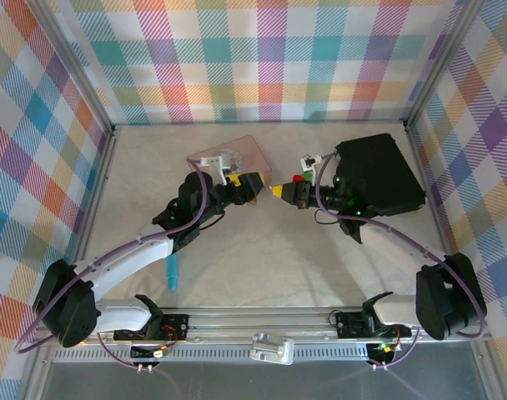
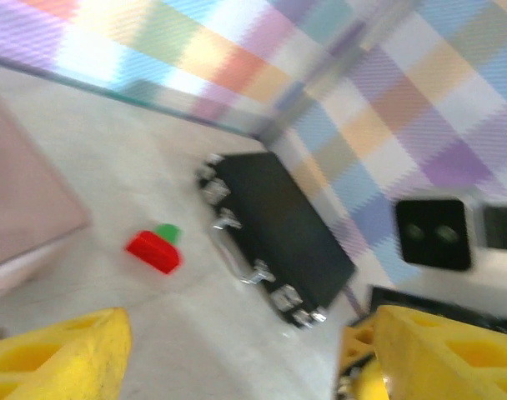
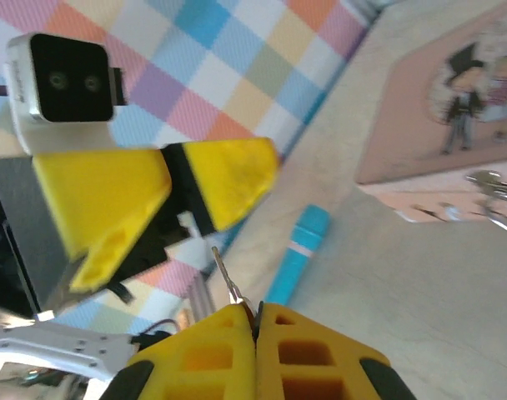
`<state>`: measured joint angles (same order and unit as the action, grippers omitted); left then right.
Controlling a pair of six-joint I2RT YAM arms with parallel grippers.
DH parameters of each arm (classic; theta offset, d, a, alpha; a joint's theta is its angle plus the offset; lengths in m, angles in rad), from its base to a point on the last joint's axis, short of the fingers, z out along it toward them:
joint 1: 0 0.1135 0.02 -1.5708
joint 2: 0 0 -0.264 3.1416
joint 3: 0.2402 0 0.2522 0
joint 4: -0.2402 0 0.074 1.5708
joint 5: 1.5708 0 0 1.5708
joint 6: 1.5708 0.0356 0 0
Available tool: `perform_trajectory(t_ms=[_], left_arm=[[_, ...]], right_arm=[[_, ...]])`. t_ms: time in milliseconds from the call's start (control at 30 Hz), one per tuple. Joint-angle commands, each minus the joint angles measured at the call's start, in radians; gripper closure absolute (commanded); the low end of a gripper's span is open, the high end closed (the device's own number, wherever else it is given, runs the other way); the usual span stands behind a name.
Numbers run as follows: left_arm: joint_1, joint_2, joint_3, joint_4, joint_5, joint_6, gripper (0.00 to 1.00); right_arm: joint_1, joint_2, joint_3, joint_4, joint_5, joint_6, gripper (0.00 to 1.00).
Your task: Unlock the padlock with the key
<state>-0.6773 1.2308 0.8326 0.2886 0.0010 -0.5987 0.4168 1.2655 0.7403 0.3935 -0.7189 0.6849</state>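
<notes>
right gripper [image 3: 255,312]: clamped shut on key [image 3: 227,279], thin blade poking out toward left gripper [image 1: 253,187]. left gripper: jaws apart, empty. padlock: cannot place for sure. risk: shallow pinch, key twists or slips on contact and drops.

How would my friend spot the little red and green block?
Find the big flat black case with silver clasps at the right side of the pale table. Left of it, between it and the flat pink tin, lies a small red block with a green end. It is tiny beside both, and nothing else lying there is red and green.
</notes>
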Motion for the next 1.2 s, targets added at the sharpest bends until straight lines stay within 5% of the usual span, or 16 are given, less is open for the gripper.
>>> perform_trajectory(t_ms=[0, 333, 700, 1167], left_arm=[[0.01, -0.039, -0.044, -0.12, -0.256, -0.079, 0.24], [-0.052, 0.25, 0.03, -0.209, -0.326, -0.153, 0.23], [-0.111, 0.648, 0.327, -0.387, -0.545, -0.296, 0.23], [-0.086, 0.891, 0.53, -0.436, -0.673, -0.384, 0.26]], right_arm=[[0.004, -0.054, -0.003, -0.271, 0.205, -0.153, 1.0], [0.004, -0.059, 0.003, -0.55, 0.543, -0.254, 1.0], [0.004, -0.138, -0.051, -0.518, 0.527, -0.241, 1.0], [0.004, -0.131, -0.076, -0.483, 0.508, -0.238, 1.0]])
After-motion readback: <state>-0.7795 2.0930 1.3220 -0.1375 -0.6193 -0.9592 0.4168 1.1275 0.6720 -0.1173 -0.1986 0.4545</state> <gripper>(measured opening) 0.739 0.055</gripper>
